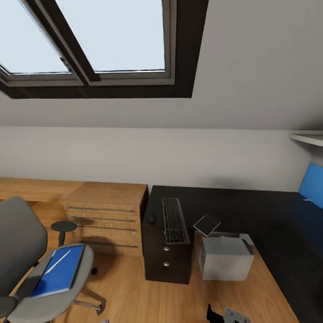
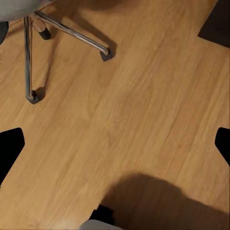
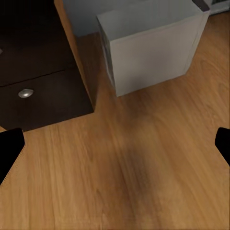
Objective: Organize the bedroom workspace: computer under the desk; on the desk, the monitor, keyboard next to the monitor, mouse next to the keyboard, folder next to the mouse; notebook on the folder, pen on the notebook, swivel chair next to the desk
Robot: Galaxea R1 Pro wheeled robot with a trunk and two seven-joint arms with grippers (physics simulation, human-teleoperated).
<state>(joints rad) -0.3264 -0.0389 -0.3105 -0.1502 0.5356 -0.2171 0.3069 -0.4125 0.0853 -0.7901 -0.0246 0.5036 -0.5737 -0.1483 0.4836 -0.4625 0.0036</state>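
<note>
The swivel chair (image 1: pixel 20 251) stands at the left, with the blue folder (image 1: pixel 60 271) on its seat and a thin white pen (image 1: pixel 58 261) on the folder. On the black desk (image 1: pixel 251 202), the keyboard (image 1: pixel 175 220) lies above the dark drawer unit (image 1: pixel 166 260), and the small dark mouse (image 1: pixel 151 219) sits to its left. A thin grey notebook (image 1: pixel 207 224) rests tilted at the desk's front edge. The pale computer (image 1: pixel 225 259) (image 3: pixel 153 48) stands on the floor beside the drawers. The monitor is partly in view on the desk at the far right. My left gripper (image 2: pixel 115 148) and right gripper (image 3: pixel 115 148) hang open over bare floor.
A light wooden chest of drawers (image 1: pixel 107 215) stands between chair and desk. The chair's chrome legs and casters (image 2: pixel 67 33) lie close to my left gripper. A silver drawer knob (image 3: pixel 26 92) shows near my right gripper. The monitor's blue screen is at the far right.
</note>
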